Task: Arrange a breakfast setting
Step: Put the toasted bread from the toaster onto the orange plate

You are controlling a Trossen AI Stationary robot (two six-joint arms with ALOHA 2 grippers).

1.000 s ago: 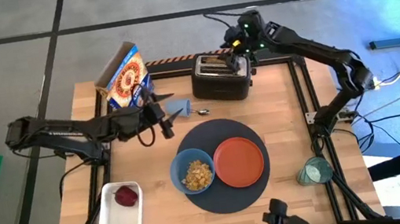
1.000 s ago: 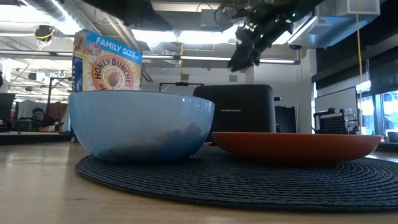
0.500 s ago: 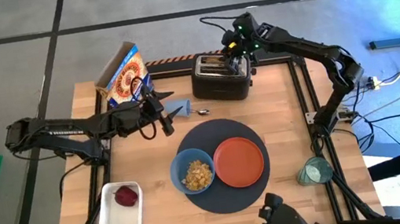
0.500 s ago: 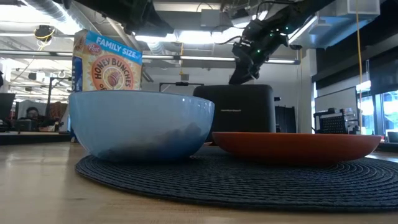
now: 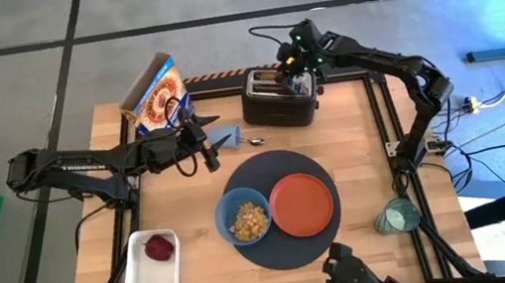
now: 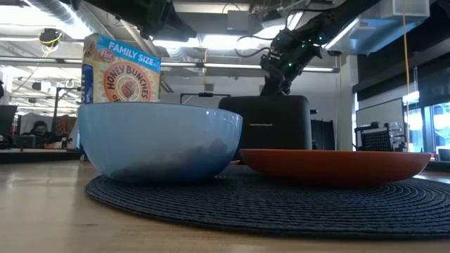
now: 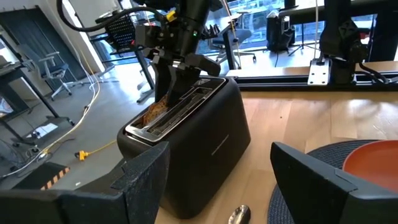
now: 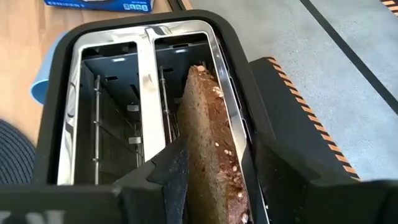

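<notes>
At the bench's far edge, right end effector (image 8: 205, 180) straddles brown toast slice (image 8: 211, 149) inside black toaster (image 5: 278, 99); left end effector (image 5: 208, 150) released.

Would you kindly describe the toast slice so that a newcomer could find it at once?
Start at the black toaster on the table's far edge, behind the dark round placemat. The toast slice stands upright in one of its two slots, between the right gripper fingers. It is brown and seeded, and the slot beside it is empty.

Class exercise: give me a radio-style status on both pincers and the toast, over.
Right pincer in toaster slot, part open around toast slice. Left pincer open beside spoon. Orange plate bare.
</notes>
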